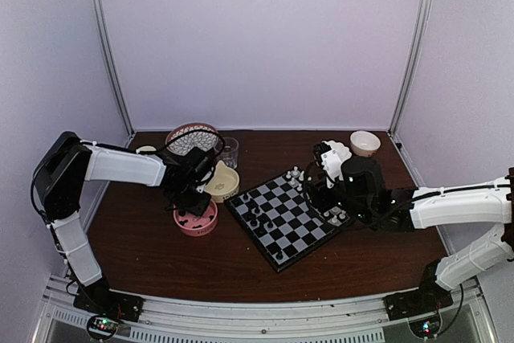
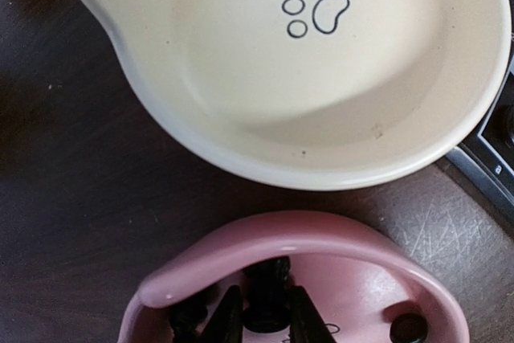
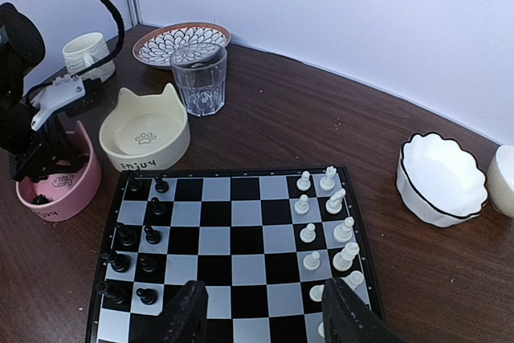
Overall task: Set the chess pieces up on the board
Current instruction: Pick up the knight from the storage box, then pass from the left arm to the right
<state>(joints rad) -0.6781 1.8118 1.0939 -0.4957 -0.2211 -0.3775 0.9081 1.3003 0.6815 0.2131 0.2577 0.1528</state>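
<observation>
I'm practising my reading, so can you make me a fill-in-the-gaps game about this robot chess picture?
1. The left gripper reaches into the pink bowl and closes around a ___ chess piece.
2. The cream bowl has a ___ print inside.
3. The right gripper hovers over the board with its jaws ___.

Missing words: black; paw; open.

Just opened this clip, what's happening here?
The left gripper is down in the pink bowl, shut on one black chessman. The right gripper hangs open over one edge of the board, holding nothing. White pieces stand along one side of it, and some black pieces along the other.
</observation>
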